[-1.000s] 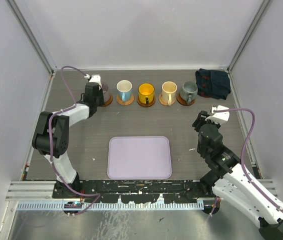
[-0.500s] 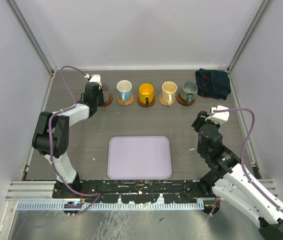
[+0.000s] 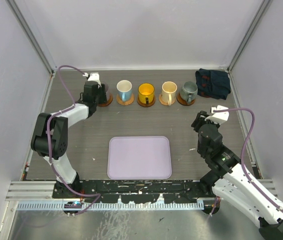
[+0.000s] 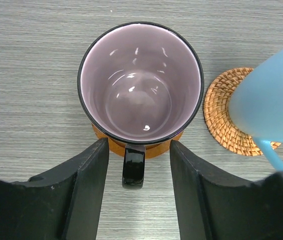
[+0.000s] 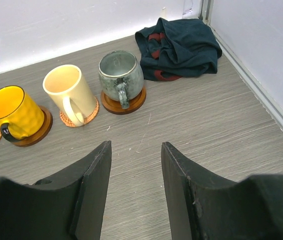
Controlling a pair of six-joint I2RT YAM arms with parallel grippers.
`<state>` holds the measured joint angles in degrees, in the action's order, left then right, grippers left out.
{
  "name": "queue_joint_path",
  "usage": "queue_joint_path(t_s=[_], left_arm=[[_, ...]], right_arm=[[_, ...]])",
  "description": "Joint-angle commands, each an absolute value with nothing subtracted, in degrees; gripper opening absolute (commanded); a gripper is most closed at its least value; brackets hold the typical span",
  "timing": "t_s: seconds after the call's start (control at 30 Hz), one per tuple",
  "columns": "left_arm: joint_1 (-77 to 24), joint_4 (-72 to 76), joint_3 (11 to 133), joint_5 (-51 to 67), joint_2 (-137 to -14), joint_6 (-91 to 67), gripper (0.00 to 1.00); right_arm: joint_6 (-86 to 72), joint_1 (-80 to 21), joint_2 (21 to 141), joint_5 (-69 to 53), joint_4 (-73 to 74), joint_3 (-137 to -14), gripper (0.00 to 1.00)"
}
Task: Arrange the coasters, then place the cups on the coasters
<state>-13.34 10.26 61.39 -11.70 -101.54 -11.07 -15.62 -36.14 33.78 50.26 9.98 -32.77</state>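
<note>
Five cups stand in a row at the back, each on a round coaster. The purple-grey cup (image 4: 140, 82) sits upright on its brown coaster (image 4: 154, 148), handle toward the camera. My left gripper (image 4: 138, 146) is open, its fingers either side of the handle (image 4: 133, 167) without touching it. To its right come the light blue cup (image 3: 124, 90), the orange-yellow cup (image 3: 146, 92), the cream cup (image 3: 169, 91) and the grey-green cup (image 3: 188, 91). My right gripper (image 5: 136, 150) hovers open and empty over the table at the right, short of the grey-green cup (image 5: 120, 75).
A lavender rectangular tray (image 3: 139, 157) lies at the front centre. A dark crumpled cloth (image 3: 213, 83) sits in the back right corner. White walls with metal rails close in the table on three sides. A woven coaster (image 4: 221, 117) under the blue cup lies close to the purple cup.
My left gripper has opened off the purple cup's handle, leaving the cup on its coaster. The right arm has not moved.
</note>
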Motion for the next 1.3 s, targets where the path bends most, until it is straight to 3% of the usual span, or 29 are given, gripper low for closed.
queue_joint_path(t_s=[0.0, 0.23, 0.6, 0.87, 1.27], left_arm=[[-12.9, 14.1, 62.2, -11.9, -98.6, -11.8, 0.53], [-12.9, 12.0, 61.3, -12.4, -94.5, -13.5, 0.59], [-12.7, 1.3, 57.7, -19.0, -79.3, -14.8, 0.99], [-8.9, -9.5, 54.5, -21.4, -66.5, -20.6, 0.98], [-7.6, -20.1, 51.6, -29.2, -53.2, -25.8, 0.98]], right_arm=[[-16.6, -35.9, 34.2, 50.2, 8.7, -34.5, 0.50], [-16.1, -35.9, 34.1, 50.8, 8.7, -34.7, 0.50], [-15.9, -35.8, 34.0, 55.3, 9.1, -35.9, 0.51], [-16.5, -28.6, 34.9, 54.1, 10.8, -38.3, 0.59], [-29.8, 1.8, 43.7, 26.3, 13.7, -41.4, 0.71]])
